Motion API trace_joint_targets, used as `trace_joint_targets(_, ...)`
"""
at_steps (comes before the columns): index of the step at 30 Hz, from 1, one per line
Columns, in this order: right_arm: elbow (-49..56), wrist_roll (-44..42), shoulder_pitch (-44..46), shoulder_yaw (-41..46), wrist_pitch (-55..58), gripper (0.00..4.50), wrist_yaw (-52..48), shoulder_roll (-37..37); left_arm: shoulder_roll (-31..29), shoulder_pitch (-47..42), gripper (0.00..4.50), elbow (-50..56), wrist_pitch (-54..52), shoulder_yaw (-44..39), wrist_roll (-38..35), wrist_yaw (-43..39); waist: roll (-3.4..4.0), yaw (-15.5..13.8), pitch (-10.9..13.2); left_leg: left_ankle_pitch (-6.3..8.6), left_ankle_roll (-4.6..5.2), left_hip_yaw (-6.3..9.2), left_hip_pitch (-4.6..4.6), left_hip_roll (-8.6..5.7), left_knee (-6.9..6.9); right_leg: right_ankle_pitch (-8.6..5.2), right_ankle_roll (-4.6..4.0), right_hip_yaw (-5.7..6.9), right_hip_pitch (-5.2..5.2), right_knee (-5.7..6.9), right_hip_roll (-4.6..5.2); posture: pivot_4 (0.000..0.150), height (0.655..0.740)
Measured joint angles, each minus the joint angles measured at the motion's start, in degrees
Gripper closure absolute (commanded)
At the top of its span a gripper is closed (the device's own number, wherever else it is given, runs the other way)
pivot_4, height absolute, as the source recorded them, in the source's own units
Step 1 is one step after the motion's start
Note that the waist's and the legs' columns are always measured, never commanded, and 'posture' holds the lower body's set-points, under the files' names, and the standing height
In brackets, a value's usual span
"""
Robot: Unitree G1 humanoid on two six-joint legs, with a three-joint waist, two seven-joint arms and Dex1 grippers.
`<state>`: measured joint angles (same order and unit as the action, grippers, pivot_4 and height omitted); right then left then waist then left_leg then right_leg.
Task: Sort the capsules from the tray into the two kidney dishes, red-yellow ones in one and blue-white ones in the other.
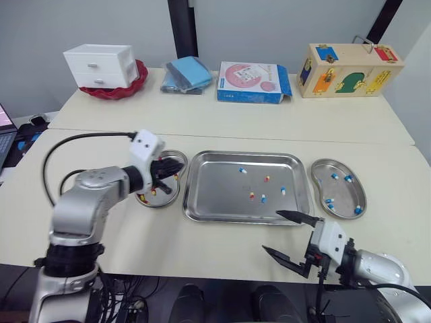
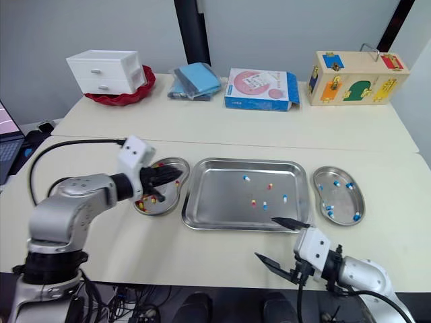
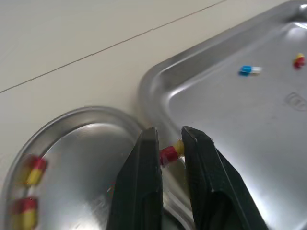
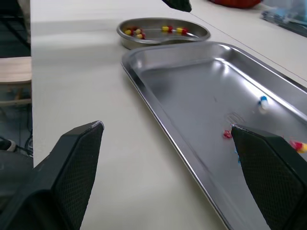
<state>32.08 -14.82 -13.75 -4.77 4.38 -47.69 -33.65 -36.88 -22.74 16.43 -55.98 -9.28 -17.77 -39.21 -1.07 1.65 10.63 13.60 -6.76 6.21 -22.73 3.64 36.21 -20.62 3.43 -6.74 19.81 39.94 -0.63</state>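
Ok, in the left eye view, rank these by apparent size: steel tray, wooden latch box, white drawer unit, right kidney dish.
1. steel tray
2. wooden latch box
3. white drawer unit and right kidney dish: too alike to rank, and the drawer unit stands farther from the camera.

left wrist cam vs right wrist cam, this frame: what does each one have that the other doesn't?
Left wrist view, not the right: the left hand shut on a red-yellow capsule, over the dish rim next to the tray corner.
Right wrist view, not the left: the right hand open wide, over the table along the tray's long edge.
Both: the tray with a blue-white capsule lying in it, and the dish already holding red-yellow ones.
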Motion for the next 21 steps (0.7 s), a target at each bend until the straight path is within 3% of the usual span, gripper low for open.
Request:
trace_joint_targets(9, -2.1, -0.4, 5.2, -4.1, 1.0, 0.00, -0.9, 1.1, 1.2, 5.2, 4.15, 1.8, -1.1, -3.6, -0.7, 5.2, -0.02, -0.1, 0.0, -0.01, -0.01, 0.05, -0.02, 0.00, 0.01, 0.00, -0.01, 0.05, 0.01, 0.01, 0.01, 0.150, 0.7400)
trace_joint_targets(21, -3.7, -0.5, 6.0, -4.3, 1.0, 0.00, -1.1, 1.0, 1.9, 7.0, 0.42, 1.7, 5.0, -4.8, -1.6, 7.7, -0.02, 0.0, 0.0, 0.00, -0.01, 0.04, -0.02, 0.01, 0.00, 0.00, -0.01, 0.05, 0.02, 0.01, 0.01, 0.150, 0.7400)
